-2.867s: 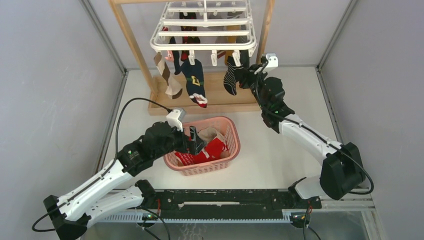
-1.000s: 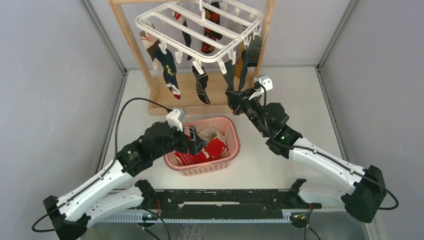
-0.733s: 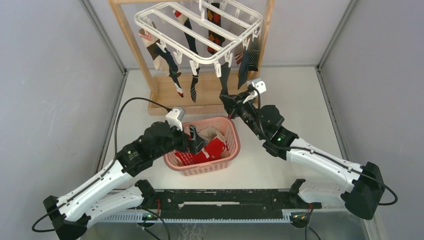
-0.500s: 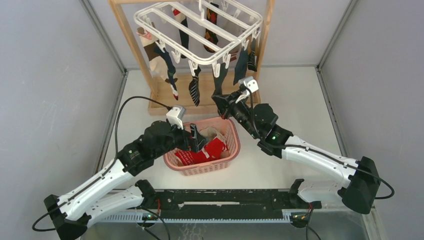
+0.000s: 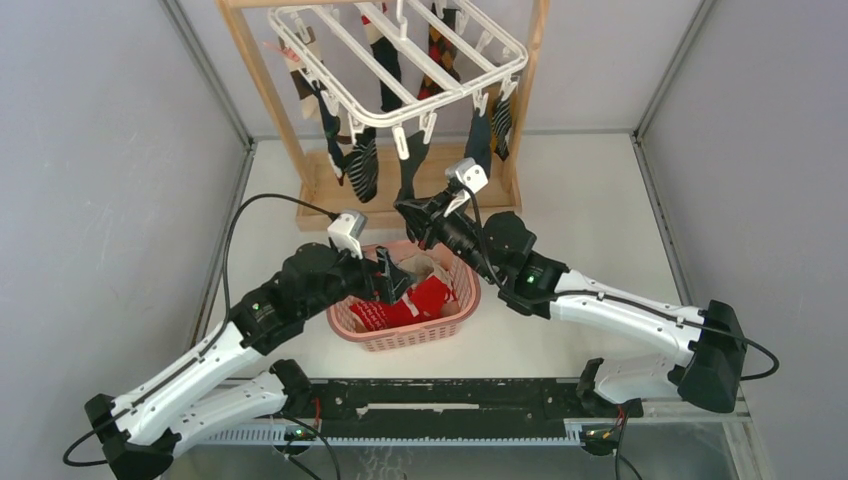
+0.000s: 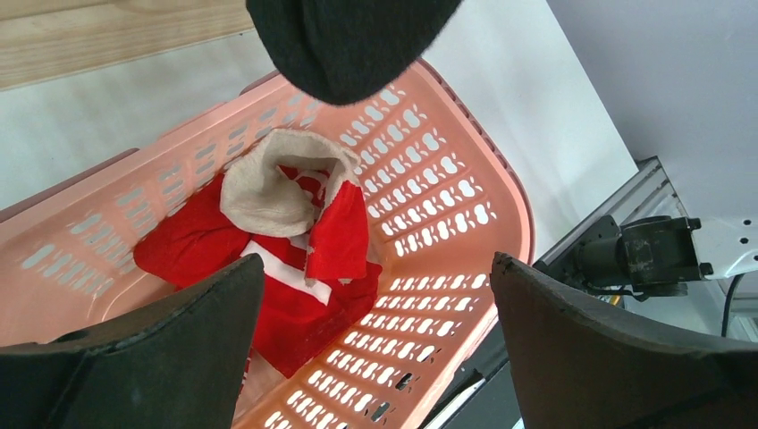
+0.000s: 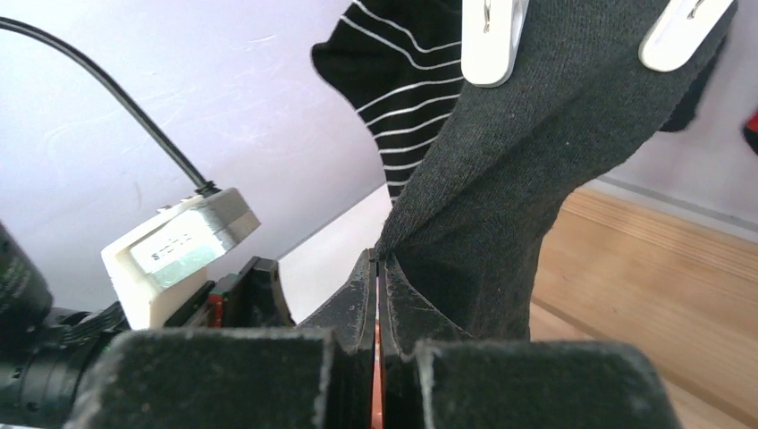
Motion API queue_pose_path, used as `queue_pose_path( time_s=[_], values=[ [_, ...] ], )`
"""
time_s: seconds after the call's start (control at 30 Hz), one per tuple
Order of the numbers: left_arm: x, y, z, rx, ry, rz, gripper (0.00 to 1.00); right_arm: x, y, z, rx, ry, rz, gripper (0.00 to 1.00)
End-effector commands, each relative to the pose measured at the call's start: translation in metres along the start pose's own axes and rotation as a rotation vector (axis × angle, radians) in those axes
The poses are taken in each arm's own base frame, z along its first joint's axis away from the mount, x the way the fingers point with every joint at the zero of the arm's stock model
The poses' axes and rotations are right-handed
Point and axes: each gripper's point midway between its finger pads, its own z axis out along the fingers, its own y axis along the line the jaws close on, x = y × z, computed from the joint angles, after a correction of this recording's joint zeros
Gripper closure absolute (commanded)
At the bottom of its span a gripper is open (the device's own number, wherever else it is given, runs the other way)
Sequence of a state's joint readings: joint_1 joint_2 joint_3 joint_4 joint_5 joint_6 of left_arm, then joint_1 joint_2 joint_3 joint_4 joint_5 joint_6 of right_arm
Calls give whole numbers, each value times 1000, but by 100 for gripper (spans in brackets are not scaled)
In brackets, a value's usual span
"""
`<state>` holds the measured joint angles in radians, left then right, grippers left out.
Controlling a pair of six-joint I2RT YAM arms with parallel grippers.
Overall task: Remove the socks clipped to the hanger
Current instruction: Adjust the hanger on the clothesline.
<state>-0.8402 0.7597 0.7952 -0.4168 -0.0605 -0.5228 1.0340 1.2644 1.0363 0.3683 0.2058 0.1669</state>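
Right end effector pinches clipped black sock; white hanger tilted.

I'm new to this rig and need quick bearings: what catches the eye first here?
The right pincer is shut on a black sock still clipped to the tilted white hanger at the back. In front of it, the open left pincer hangs over a pink basket holding red socks.
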Motion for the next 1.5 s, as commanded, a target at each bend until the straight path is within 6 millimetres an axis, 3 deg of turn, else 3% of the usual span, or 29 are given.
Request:
queue_pose_path(
  time_s=[0.0,0.47,0.93,1.1,1.17,1.47],
  values=[
    [-22,-9,-9,29,-82,10,0,-26,29,2,-66,-57,-17,100],
    [-28,2,-11,-16,-132,23,0,-30,68,6,-140,-51,-32,100],
    [-65,31,-3,-184,-350,8,0,-28,80,7,-168,-39,-24,100],
    [-78,30,0,-183,-418,5,0,-28,82,7,-173,-39,-12,100],
    [-82,29,0,-178,-441,7,6,-29,83,7,-178,-43,-3,100],
    [-96,10,6,-90,-489,25,60,-28,85,10,-183,-41,14,100]
  ],
)
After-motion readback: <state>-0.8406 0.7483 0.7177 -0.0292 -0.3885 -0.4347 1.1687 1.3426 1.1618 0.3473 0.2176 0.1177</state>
